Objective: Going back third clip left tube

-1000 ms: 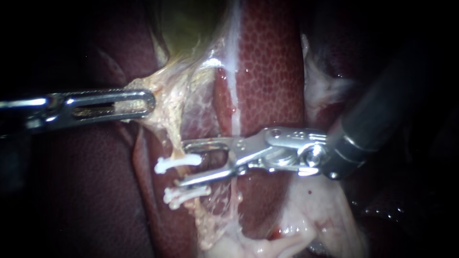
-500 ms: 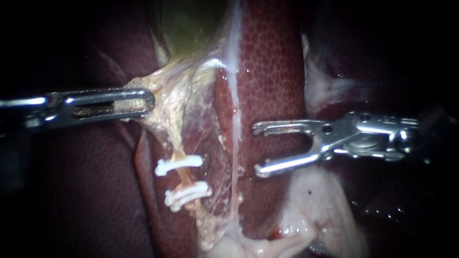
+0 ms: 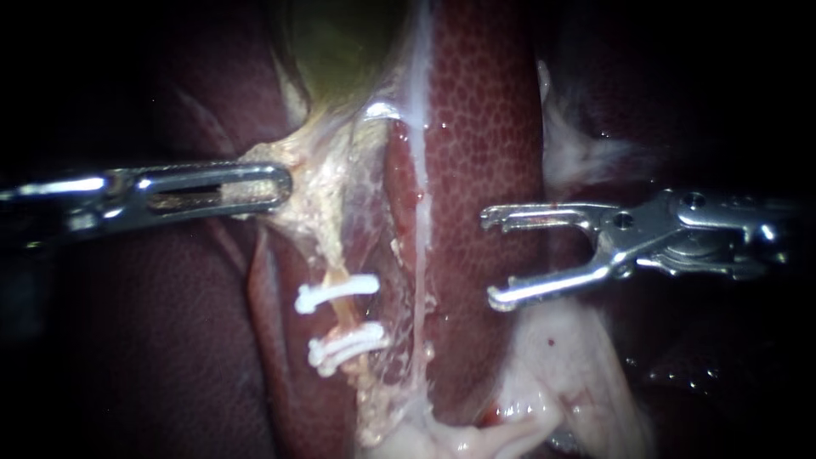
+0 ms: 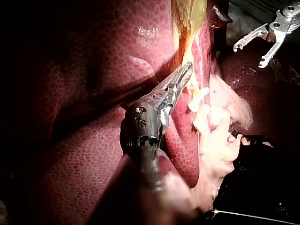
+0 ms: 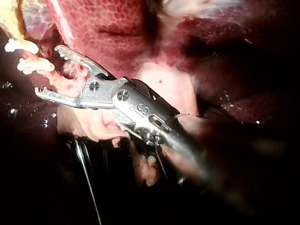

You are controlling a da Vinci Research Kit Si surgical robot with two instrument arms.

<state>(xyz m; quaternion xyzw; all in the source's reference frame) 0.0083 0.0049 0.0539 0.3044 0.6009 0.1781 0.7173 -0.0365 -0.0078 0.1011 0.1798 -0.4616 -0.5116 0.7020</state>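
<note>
A: Endoscope entry. Left instrument?
B: The left instrument (image 3: 270, 183) is lying with its shaft along 9 o'clock. Its jaws are clamping the pale tissue (image 3: 310, 200) under the gallbladder (image 3: 340, 51), which is sitting at 12.
A: Right instrument?
B: The right instrument (image 3: 491, 259) is lying with its shaft toward 3 o'clock. Its jaws are gaping wide and carrying nothing, hanging over the liver (image 3: 484, 127), well apart from the tube (image 3: 340, 313).
A: Tube and clips?
B: The tube is running toward 6 o'clock, just off centre on the 9 o'clock side. White clips (image 3: 337, 293) are crossing it at two spots. The lower one is looking doubled, and I cannot tell whether it is one clip or two.
A: Left wrist entry.
B: The left jaws are pinching the pale tissue, with the clips lying just beside them. The right instrument is standing well ahead, jaws parted.
A: Right wrist entry.
B: The right jaws are spreading wide and empty. The clips are lying near, ahead of the tips and not touching.
A: Handling?
B: I am judging the tube thin, soft, wet and easily torn, and the clips light and stiff. I am judging the pale tissue above the clips the place for any hold, never the tube or a clip.
</note>
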